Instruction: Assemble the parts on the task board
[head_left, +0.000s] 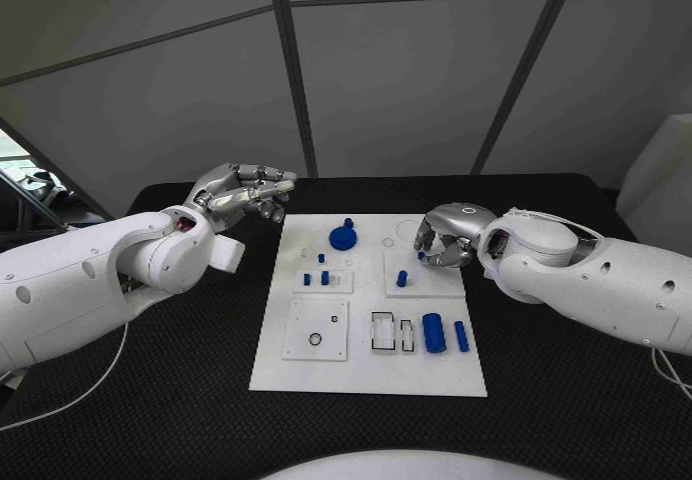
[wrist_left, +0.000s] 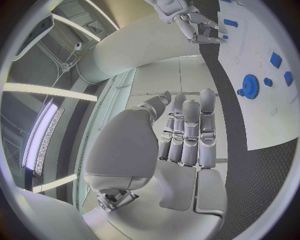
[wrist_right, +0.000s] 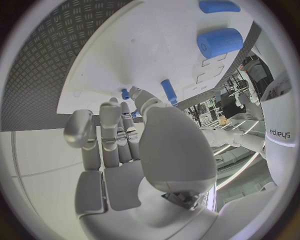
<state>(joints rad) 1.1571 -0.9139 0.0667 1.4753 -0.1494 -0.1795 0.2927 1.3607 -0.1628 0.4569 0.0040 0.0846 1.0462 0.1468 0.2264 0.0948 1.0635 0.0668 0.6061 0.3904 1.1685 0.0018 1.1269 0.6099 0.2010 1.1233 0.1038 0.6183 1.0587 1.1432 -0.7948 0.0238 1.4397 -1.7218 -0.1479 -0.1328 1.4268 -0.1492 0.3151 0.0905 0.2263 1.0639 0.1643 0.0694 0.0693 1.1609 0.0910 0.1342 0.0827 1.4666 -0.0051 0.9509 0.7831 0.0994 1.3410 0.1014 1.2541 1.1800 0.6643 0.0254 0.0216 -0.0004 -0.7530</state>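
The left hand (head_left: 245, 192) hangs above the bench (head_left: 173, 400) just off the far left corner of the task board (head_left: 368, 372), holding nothing; in its wrist view its fingers (wrist_left: 189, 131) lie straight, side by side with slim gaps between them. The right hand (head_left: 447, 236) sits over the board's far right part, its fingers (wrist_right: 107, 131) curled downward and empty, fingertips near a short blue peg (head_left: 402, 279) that stands on a small raised plate. The white board lies lengthwise in the middle of the black bench. On it, from big to small: a blue gear (head_left: 343, 238) near the far edge, with a small knob just behind it; a thick blue cylinder (head_left: 433, 333) near the right edge and a thinner blue rod (head_left: 462, 336) just beside it; a black rectangular frame (head_left: 382, 331) next to those; a black ring (head_left: 315, 340) on a square plate at the near left; and small blue pegs (head_left: 325, 278) on a plate left of centre.
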